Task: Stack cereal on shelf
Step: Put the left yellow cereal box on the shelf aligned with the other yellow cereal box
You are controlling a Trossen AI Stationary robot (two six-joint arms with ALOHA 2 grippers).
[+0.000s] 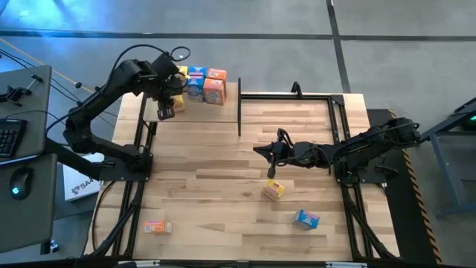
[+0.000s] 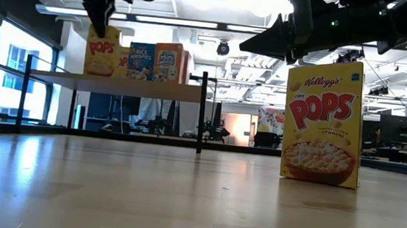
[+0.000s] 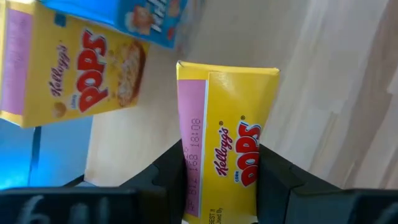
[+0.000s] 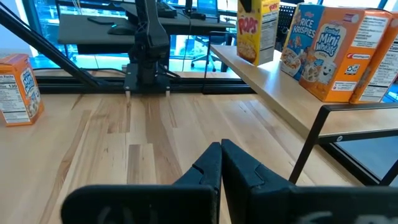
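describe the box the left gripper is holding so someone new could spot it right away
Find the shelf, the light-wood board on black posts at the far left of the table. A row of cereal boxes stands on it, and at the row's left end the left gripper is shut on a yellow Corn Pops box. Unlike the other Pops box beside it, this one has dark fingers clamped on both sides.

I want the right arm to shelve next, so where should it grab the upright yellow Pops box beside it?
Across the narrow sides near the top of the yellow Pops box, coming from above. It stands upright, top free, with the right gripper just above.
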